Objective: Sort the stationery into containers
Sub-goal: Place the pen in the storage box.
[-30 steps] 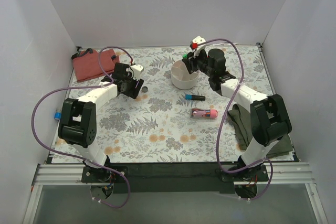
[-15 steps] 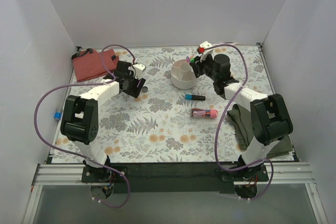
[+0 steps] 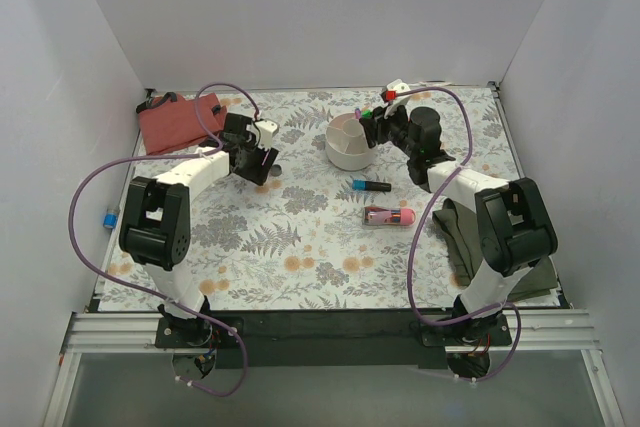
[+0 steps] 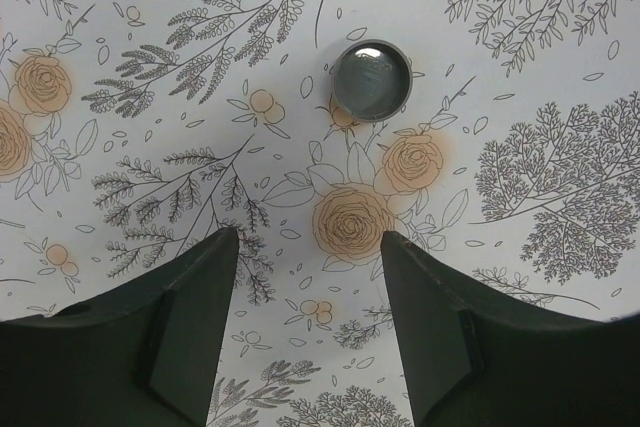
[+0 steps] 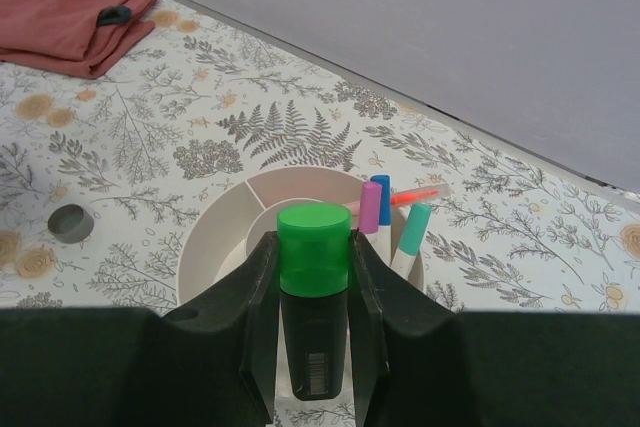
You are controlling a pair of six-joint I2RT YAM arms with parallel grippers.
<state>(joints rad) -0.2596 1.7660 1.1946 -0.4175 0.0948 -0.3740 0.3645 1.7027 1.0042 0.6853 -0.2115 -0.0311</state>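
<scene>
Over the white tub (image 5: 215,237), apparently inside its rim, right pincer (image 5: 313,282) clamps a green-capped highlighter (image 5: 313,247); left pincer (image 4: 308,247) gapes beside small grey cylinder (image 4: 371,80)

Left arm (image 3: 190,177), right arm (image 3: 462,183), both mine: white shells, chunky black joints, a purple cable (image 3: 70,219) looping off each. There's a small white block (image 3: 265,129) at the wrist. Left claw (image 4: 307,247), right claw (image 5: 313,247): dark matte fingers (image 4: 190,327), smooth, wedge-shaped, round-edged.
</scene>
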